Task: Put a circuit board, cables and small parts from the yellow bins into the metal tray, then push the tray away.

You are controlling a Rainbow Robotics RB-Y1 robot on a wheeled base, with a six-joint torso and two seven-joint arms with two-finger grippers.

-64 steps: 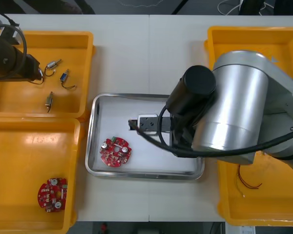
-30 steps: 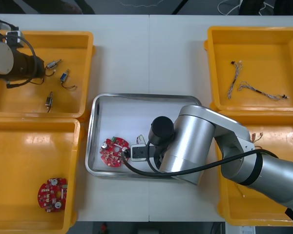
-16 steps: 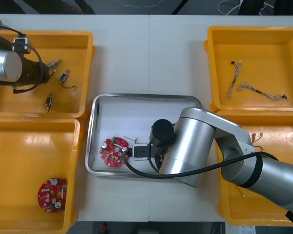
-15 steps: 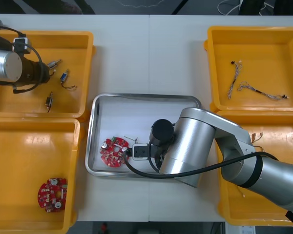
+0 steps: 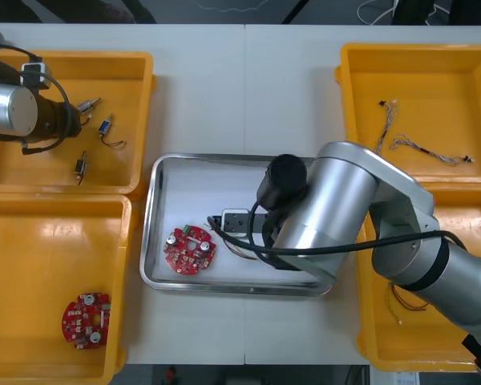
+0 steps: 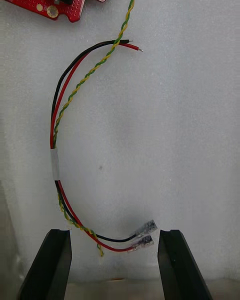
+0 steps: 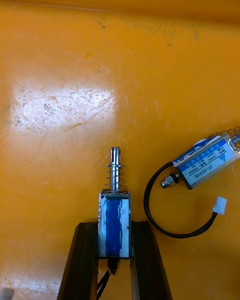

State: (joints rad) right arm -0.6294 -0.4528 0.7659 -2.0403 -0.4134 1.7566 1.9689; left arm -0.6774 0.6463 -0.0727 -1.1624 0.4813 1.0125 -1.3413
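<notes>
My left gripper (image 7: 114, 228) is shut on a small metal part (image 7: 114, 215) with a blue body and a spring, down in the far left yellow bin (image 5: 32, 168). In the front view that left gripper (image 5: 70, 117) sits over the part (image 5: 86, 105). My right gripper (image 6: 116, 237) stands open just above the white floor of the metal tray (image 5: 156, 200). A red and yellow cable (image 6: 55, 130) lies loose on that floor, its plug ends between the fingers. A round red circuit board (image 5: 190, 248) lies in the tray beyond the cable, close to the right gripper (image 5: 218, 223).
Another small part with a black wire (image 7: 202, 162) lies next to the held one, and a third (image 5: 80, 164) is nearer the bin's wall. A second board (image 5: 86, 320) is in the near left bin. Pale cables (image 5: 417, 144) lie in the far right bin.
The right gripper opened, left the cable on the tray floor and drew back from the tray's near edge. The left gripper shut on the small part.
</notes>
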